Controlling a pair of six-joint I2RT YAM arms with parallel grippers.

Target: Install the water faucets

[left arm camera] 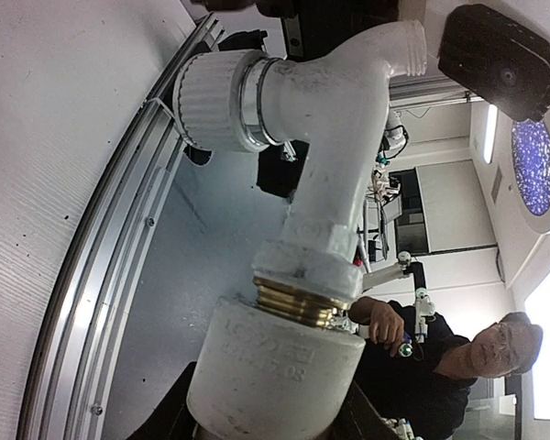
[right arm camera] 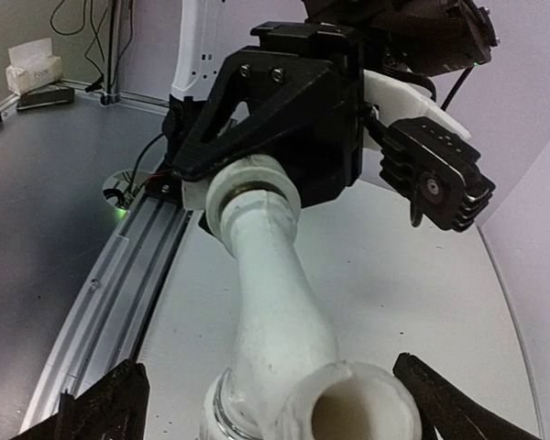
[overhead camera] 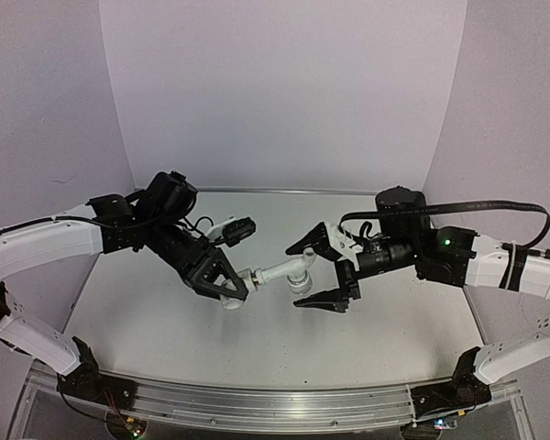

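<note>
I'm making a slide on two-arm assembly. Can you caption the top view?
Left gripper holds the faucet by one end; the open right gripper straddles the other.

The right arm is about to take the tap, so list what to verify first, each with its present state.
1. Left gripper clamped on the elbow fitting: ok.
2. Faucet joined to the elbow fitting: ok.
3. Joint screwed fully home: cannot tell, brass thread shows at the joint.
4. Right gripper open: ok.
5. Right gripper's fingers on either side of the faucet's spout: ok.
</note>
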